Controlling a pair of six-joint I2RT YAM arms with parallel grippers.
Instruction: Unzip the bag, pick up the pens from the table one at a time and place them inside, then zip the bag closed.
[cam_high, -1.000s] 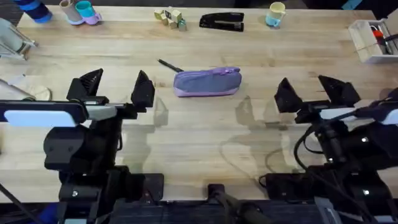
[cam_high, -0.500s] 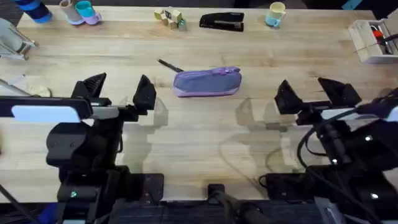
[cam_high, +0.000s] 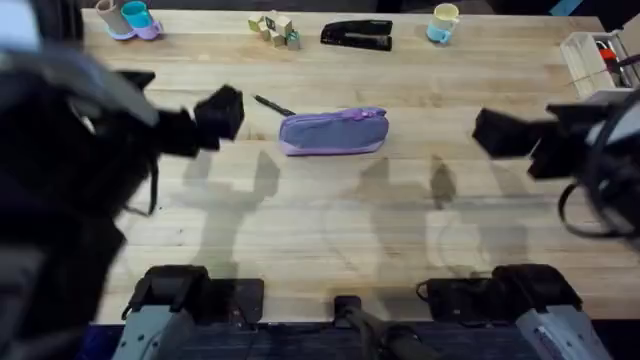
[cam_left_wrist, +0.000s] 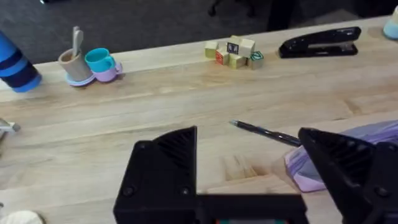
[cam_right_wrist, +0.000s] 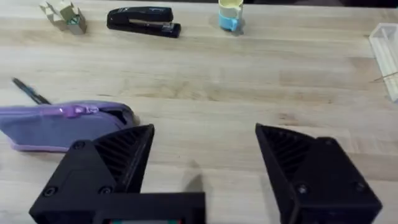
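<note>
Pale butcher-block planks make up the surface (cam_high: 330, 215), and both arms hang above it. The left end effector (cam_left_wrist: 249, 171) is spread wide and grasps nothing; the right end effector (cam_right_wrist: 205, 165) is likewise released and empty.

Between the two lies the bag (cam_high: 333, 131), a lavender pouch flat on the wood, well apart from either set of fingers. In the left wrist view its pinkish end sits just beside the right-hand finger of the left end effector, partly hidden behind it. In the right wrist view the pouch lies beyond that end effector's left-hand finger, its zipper pull (cam_right_wrist: 78, 111) along the top seam — whether the zipper is fully closed cannot be told.

One pen (cam_high: 273, 105) rests on the wood just beyond the bag's end nearest the left end effector, slanted, its tip close to or touching the fabric. Nothing lies between it and the left fingers.

Farther off, along the surface's back edge: a black stapler (cam_high: 357, 35), a cluster of small wooden blocks (cam_high: 272, 27), and a yellow-and-blue cup (cam_high: 442, 22). Beyond the left end effector sit a teal cup and a tan cup holding a utensil on a lilac saucer (cam_left_wrist: 90, 65), with a blue bottle (cam_left_wrist: 15, 62) beside them. Past the right end effector a white bin (cam_high: 597, 62) holds red and dark markers.
</note>
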